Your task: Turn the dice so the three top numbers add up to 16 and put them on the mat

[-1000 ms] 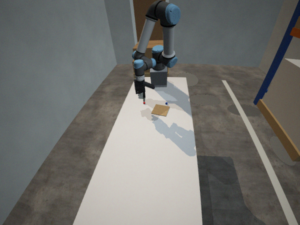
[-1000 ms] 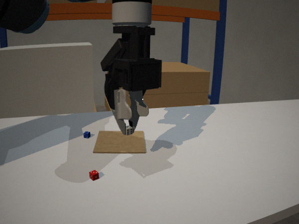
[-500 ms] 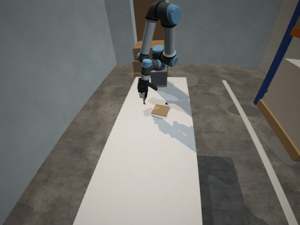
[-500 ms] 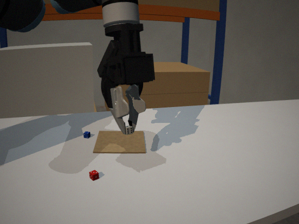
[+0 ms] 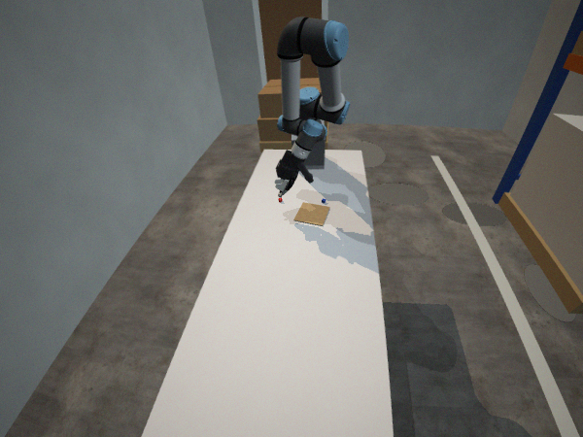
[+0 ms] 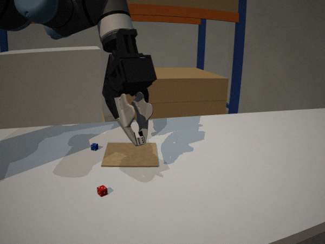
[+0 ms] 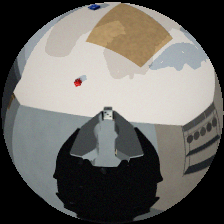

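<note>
One white die (image 6: 140, 140) (image 7: 108, 114) | pinched by tilted gripper (image 5: 280, 194) (image 6: 140, 140) (image 7: 108, 111) | six-pip face toward exterior camera

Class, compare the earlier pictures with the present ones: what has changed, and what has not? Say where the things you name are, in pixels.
The end effector (image 5: 280, 194) (image 6: 140, 140) (image 7: 108, 111) has tilted: its body swung left in the exterior view, right in the top view, while its fingertips barely shifted. Nothing was grasped or released; the white die (image 6: 140, 140) (image 7: 108, 114) remains held. The red die (image 5: 280, 200) (image 6: 102, 191) (image 7: 77, 82), blue die (image 5: 324, 200) (image 6: 94, 147) (image 7: 94, 7) and mat (image 5: 312, 215) (image 6: 130, 156) (image 7: 135, 37) stayed put.
</note>
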Controlling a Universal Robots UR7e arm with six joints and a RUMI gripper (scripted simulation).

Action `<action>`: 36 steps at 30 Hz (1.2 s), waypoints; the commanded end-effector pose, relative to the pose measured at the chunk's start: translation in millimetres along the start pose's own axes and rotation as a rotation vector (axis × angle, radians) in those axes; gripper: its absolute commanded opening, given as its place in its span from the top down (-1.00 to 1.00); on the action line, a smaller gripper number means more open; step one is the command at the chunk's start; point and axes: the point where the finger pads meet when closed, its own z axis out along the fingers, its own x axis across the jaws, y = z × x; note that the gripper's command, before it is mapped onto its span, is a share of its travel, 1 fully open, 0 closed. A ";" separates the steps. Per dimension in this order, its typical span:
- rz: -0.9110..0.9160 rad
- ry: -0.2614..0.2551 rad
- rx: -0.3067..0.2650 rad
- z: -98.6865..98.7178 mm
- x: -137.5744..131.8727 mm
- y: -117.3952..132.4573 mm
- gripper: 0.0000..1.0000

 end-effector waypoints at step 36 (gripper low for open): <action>0.011 -0.002 -0.430 4.7 0.4 -6.8 0.99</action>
